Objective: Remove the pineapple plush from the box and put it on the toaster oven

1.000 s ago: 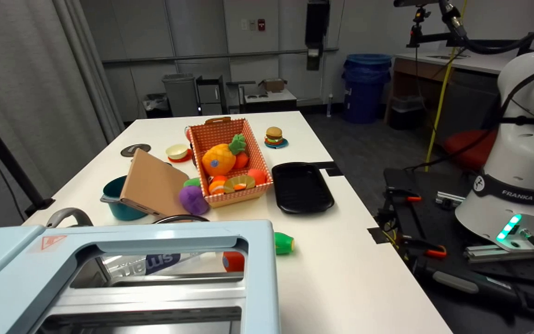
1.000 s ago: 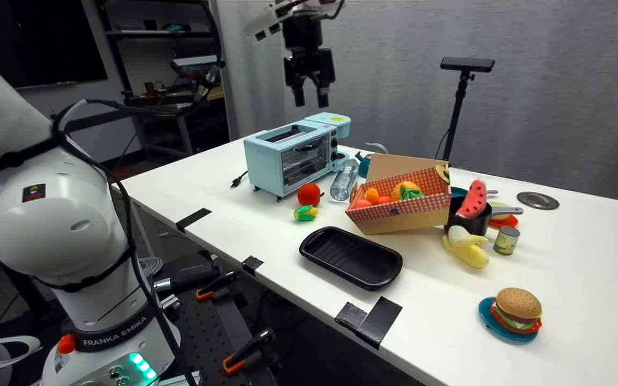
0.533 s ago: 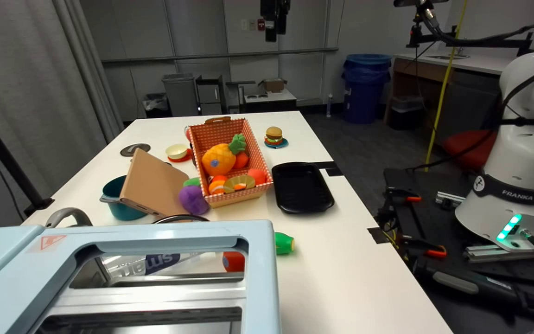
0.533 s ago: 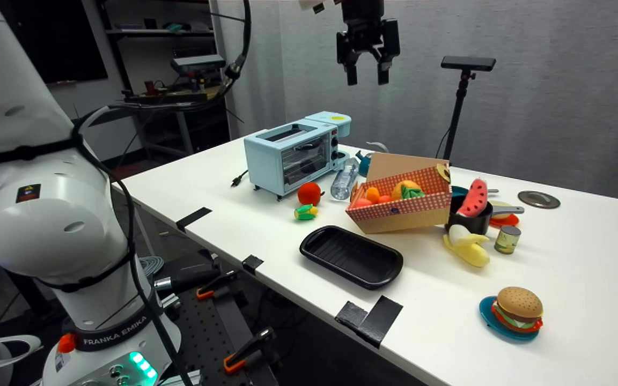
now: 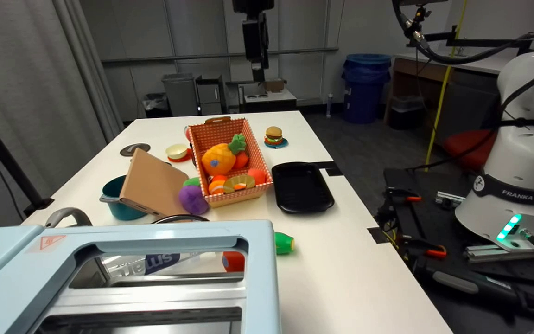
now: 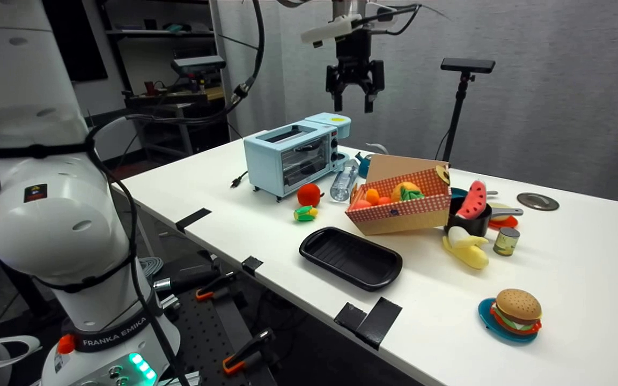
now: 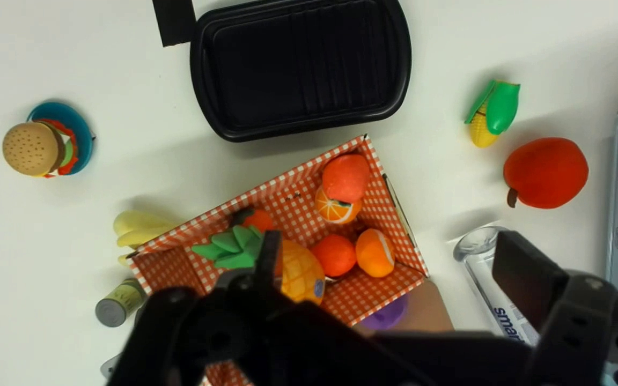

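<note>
Pineapple plush (image 5: pixel 217 159) lies on its side inside the box (image 6: pixel 395 213), its green crown (image 5: pixel 238 144) near the wall on the side of the black tray (image 5: pixel 303 188), with a red-orange fruit (image 7: pixel 333 255) just beside its body. An orange (image 7: pixel 375 253) sits next to that fruit, nearer the box's end wall. The jaws are spread wide and hold nothing; in both exterior views they hover well above the things on the table (image 5: pixel 341 287). In the wrist view one jaw covers part of the plush while the other covers part of the clear bottle (image 6: pixel 344 182), so they seem not yet centred on the toy.

I take the step in hand to be the approach. To do it well, shift until the gap sits over the fat part of the body, not the leaves, then turn so both jaws can pass down inside the checked walls without catching the rim. Descend straight, letting one jaw slip between plush and fruit. Soft toys give, so squeeze firmly before trusting the hold, then lift straight up until the crown clears the rim. Farther off stands the toaster oven (image 6: pixel 294 155), the place to set it; its top shows a framed hollow, so a slow, level release over the firmer part should help keep the round body from rolling
</note>
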You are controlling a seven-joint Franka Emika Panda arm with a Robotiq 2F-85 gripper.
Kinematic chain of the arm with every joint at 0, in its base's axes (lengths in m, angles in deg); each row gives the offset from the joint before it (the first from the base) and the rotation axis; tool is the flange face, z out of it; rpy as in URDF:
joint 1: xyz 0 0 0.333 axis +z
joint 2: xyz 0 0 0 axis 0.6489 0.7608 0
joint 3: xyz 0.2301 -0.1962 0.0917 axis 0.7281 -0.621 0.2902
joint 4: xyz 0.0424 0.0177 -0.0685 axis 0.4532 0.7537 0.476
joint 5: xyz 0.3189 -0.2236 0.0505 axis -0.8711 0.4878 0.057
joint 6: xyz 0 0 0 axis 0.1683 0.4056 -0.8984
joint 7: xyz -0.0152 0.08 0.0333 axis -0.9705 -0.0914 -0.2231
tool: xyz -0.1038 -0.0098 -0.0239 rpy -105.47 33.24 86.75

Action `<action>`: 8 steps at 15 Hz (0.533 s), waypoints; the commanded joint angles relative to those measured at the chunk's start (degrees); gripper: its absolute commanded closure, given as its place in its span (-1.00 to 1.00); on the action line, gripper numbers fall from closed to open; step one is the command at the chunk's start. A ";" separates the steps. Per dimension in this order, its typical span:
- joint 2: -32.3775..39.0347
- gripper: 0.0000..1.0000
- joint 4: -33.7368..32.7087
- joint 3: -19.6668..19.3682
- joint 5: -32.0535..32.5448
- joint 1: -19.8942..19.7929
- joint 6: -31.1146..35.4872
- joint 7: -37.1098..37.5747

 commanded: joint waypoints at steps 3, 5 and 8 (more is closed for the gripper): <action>7.39 -1.00 -6.07 -0.44 -0.24 1.11 -1.41 -1.90; 9.38 -1.00 -7.12 -0.82 -0.41 0.80 -1.03 -2.73; 12.25 -1.00 -8.06 -1.66 -0.84 0.19 0.49 -4.36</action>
